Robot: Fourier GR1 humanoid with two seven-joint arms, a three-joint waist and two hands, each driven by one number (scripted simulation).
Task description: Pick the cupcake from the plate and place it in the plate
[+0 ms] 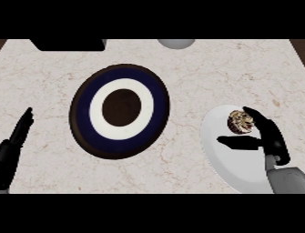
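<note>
Head view tells you the cupcake (pixel 241 121) sits on the white plate (pixel 232 164); right hand (pixel 270 136) spread beside it, dark ringed plate (pixel 81 113) waiting.

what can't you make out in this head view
- Cupcake: its right side is hidden by the right hand; contact cannot be told.
- White plate: its right part is hidden by the right hand and forearm.
- Black object and grey round object: cut off at the top edge, so unidentifiable.
</note>
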